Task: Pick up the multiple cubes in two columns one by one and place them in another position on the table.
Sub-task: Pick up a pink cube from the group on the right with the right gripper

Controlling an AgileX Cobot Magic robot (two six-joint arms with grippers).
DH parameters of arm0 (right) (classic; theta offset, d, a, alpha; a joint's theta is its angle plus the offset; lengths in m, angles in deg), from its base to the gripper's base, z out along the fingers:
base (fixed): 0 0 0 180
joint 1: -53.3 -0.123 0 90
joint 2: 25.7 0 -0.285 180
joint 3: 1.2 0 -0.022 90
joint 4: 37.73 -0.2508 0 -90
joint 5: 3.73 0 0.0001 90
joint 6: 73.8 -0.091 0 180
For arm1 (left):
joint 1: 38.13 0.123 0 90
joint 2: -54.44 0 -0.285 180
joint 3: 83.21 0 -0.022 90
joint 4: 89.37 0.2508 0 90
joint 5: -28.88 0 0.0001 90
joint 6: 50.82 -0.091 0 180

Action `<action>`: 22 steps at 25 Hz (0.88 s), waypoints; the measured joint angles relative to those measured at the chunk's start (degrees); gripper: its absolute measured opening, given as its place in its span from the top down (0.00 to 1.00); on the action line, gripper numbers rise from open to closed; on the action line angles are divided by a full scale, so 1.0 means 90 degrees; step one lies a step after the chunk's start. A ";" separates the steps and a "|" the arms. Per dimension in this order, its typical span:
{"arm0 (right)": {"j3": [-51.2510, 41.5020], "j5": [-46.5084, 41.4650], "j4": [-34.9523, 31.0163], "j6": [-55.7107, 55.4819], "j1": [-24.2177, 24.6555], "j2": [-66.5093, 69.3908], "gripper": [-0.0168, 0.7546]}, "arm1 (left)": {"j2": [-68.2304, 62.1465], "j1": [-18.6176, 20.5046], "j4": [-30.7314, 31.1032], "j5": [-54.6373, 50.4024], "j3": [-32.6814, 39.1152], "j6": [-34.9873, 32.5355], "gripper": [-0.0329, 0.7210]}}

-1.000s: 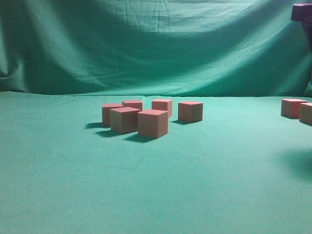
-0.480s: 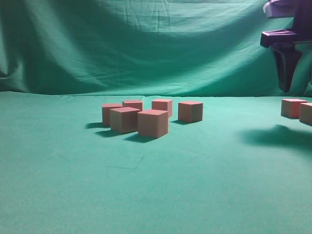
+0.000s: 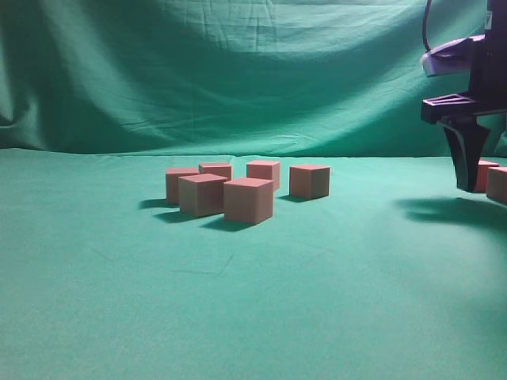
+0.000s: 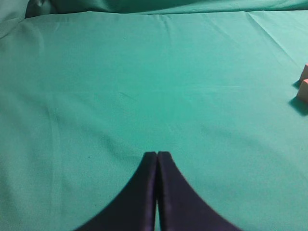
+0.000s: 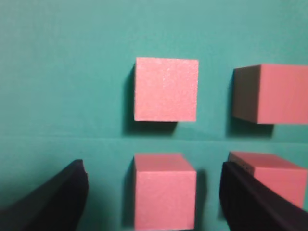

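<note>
Several pinkish-red cubes (image 3: 248,199) stand in a cluster at the middle of the green table (image 3: 253,301). Two more cubes (image 3: 497,184) sit at the right edge. My right gripper (image 3: 466,178) hangs open just in front of and above them. In the right wrist view the open right gripper (image 5: 153,169) straddles one cube (image 5: 164,190) without touching it. Another cube (image 5: 166,89) lies beyond it, and two more cubes (image 5: 272,94) lie to the right. My left gripper (image 4: 157,155) is shut and empty over bare cloth. It is out of the exterior view.
The wrinkled green backdrop curtain (image 3: 238,71) hangs behind the table. In the left wrist view two cube edges (image 4: 304,90) show at the far right. In the right wrist view the right finger (image 5: 255,202) stands close to the near right cube (image 5: 276,174).
My right gripper has come in from the top right corner and lowered toward the two cubes at the right edge. The cubes have not moved.
</note>
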 joint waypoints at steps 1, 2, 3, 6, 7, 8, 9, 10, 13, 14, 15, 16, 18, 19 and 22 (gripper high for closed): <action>0.0000 0.0001 0.0000 0.0000 0.0000 0.0043 0.24 | 0.0000 0.0000 0.0000 0.0000 0.0000 0.0000 0.96; 0.0000 0.0001 0.0003 0.0000 0.0000 0.0081 0.24 | 0.0000 0.0000 0.0000 0.0000 0.0000 0.0000 0.96; 0.0000 0.0001 0.0014 0.0000 0.0000 0.0123 0.24 | 0.0000 0.0000 0.0000 0.0000 0.0000 0.0000 0.96; 0.0024 0.0018 0.0016 0.0000 0.0000 0.0206 0.24 | 0.0000 0.0000 0.0000 0.0000 0.0000 0.0000 0.96; 0.0039 0.0018 0.0016 0.0000 0.0000 0.0222 0.24 | 0.0000 0.0000 0.0000 0.0000 0.0000 0.0000 0.96; 0.0055 0.0018 0.0016 0.0000 0.0000 0.0233 0.30 | 0.0000 0.0000 0.0000 0.0000 0.0000 0.0000 0.96; 0.0055 0.0033 0.0002 0.0000 0.0000 0.0247 0.34 | 0.0000 0.0000 0.0000 0.0000 0.0000 0.0000 0.96; 0.0055 0.0046 -0.0008 0.0000 0.0000 0.0247 0.39 | 0.0000 0.0000 0.0000 0.0000 0.0000 0.0000 0.96; 0.0055 0.0018 -0.0008 0.0000 0.0000 0.0247 0.61 | 0.0000 0.0000 0.0000 0.0000 0.0000 0.0000 0.96; 0.0055 -0.0016 0.0003 0.0000 0.0000 0.0247 0.65 | 0.0000 0.0000 0.0000 0.0000 0.0000 0.0000 0.96; 0.0064 -0.0044 0.0003 0.0000 0.0000 0.0247 0.64 | 0.0000 0.0000 0.0000 0.0000 0.0000 0.0000 0.96; 0.0069 -0.0093 0.0003 0.0000 0.0000 0.0234 0.64 | 0.0000 0.0000 0.0000 0.0000 0.0000 0.0000 0.96; 0.0136 -0.0441 0.0003 0.0000 0.0000 0.0150 0.64 | 0.0000 0.0000 0.0000 0.0000 0.0000 0.0000 0.96; 0.0165 -0.0589 0.0003 0.0000 0.0000 0.0070 0.64 | 0.0000 0.0000 0.0000 0.0000 0.0000 0.0000 0.96; 0.0282 -0.0900 -0.0167 0.0012 0.0000 -0.0455 0.64 | 0.0000 0.0000 0.0000 0.0000 0.0000 0.0000 0.96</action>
